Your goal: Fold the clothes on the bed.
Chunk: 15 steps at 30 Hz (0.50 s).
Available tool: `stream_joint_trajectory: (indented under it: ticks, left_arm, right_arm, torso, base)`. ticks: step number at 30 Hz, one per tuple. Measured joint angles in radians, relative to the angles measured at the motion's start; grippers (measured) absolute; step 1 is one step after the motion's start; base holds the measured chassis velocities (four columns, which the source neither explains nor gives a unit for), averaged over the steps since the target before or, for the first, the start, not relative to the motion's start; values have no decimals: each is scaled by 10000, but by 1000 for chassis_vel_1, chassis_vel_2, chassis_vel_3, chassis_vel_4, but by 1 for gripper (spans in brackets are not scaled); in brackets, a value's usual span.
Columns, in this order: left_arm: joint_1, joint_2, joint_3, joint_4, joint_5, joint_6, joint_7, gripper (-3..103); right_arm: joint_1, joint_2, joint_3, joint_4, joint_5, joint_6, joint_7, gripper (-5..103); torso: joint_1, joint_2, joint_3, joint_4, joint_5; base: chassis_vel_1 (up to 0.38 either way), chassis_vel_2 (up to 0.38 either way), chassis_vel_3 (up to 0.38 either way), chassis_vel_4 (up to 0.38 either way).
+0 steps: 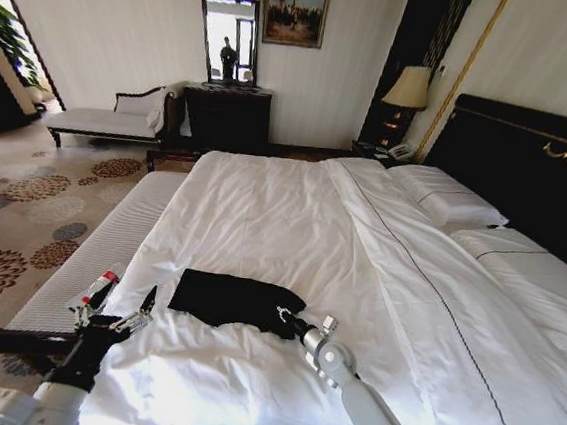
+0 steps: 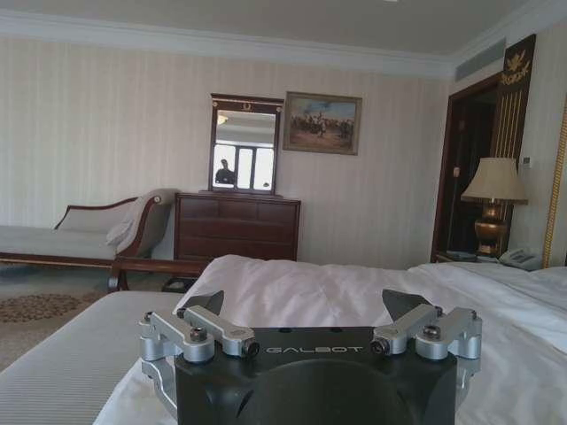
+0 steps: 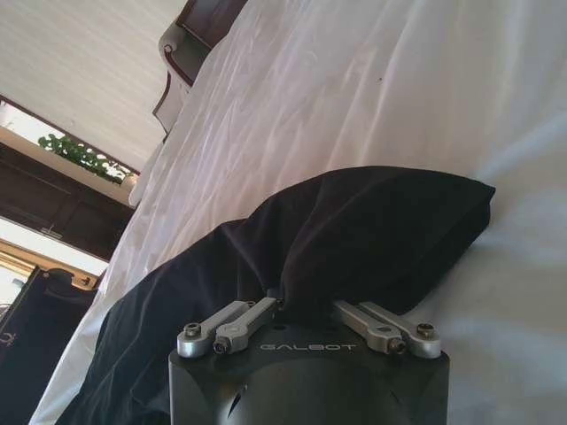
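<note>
The clothes, one black T-shirt (image 1: 233,299), lie in a folded bundle on the near part of the bed (image 1: 295,199). My right gripper (image 1: 283,316) is at the bundle's right edge, and in the right wrist view this gripper (image 3: 302,304) is shut on a raised fold of the black T-shirt (image 3: 354,230), its fingertips buried in the cloth. My left gripper (image 1: 124,304) hovers over the bed's left edge, a short way left of the shirt and apart from it. In its own wrist view the left gripper (image 2: 306,305) stands open with nothing between its fingers.
A grey bench (image 1: 94,250) runs along the bed's left side. Pillows (image 1: 448,197) and a dark headboard (image 1: 530,161) are at the right. A chaise (image 1: 102,120), a dresser (image 1: 226,117) and a lamp (image 1: 409,88) stand by the far wall, with patterned carpet (image 1: 23,208) to the left.
</note>
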Motion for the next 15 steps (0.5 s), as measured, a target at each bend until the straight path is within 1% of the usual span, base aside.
stream_joint_trajectory:
  ticks: [6, 9, 10, 14, 15]
  left_arm:
    - [0, 0, 0, 0, 0, 0, 0, 100]
    - [0, 0, 1, 0, 0, 0, 0, 100]
    - [0, 0, 1, 0, 0, 0, 0, 100]
    - [0, 0, 0, 1, 0, -1, 0, 100]
    - [0, 0, 0, 1, 0, -1, 0, 100]
  right_arm:
    - [-218, 3, 234, 329, 2, 32, 36, 6]
    - [-354, -283, 400, 658, 1, 25, 126, 6]
    - [-354, -283, 400, 658, 1, 25, 126, 6]
    - [-376, -910, 480, 946, -68, -72, 288, 6]
    - [-376, -910, 480, 946, -68, -72, 288, 6]
  torso:
    - [0, 0, 0, 1, 0]
    - [0, 1, 0, 0, 0]
    - [0, 1, 0, 0, 0]
    - [0, 0, 0, 1, 1]
    - [0, 0, 0, 1, 1]
  base:
    - [0, 0, 0, 0]
    - [0, 0, 0, 0]
    - [0, 0, 0, 0]
    - [0, 0, 0, 0]
    - [0, 0, 0, 0]
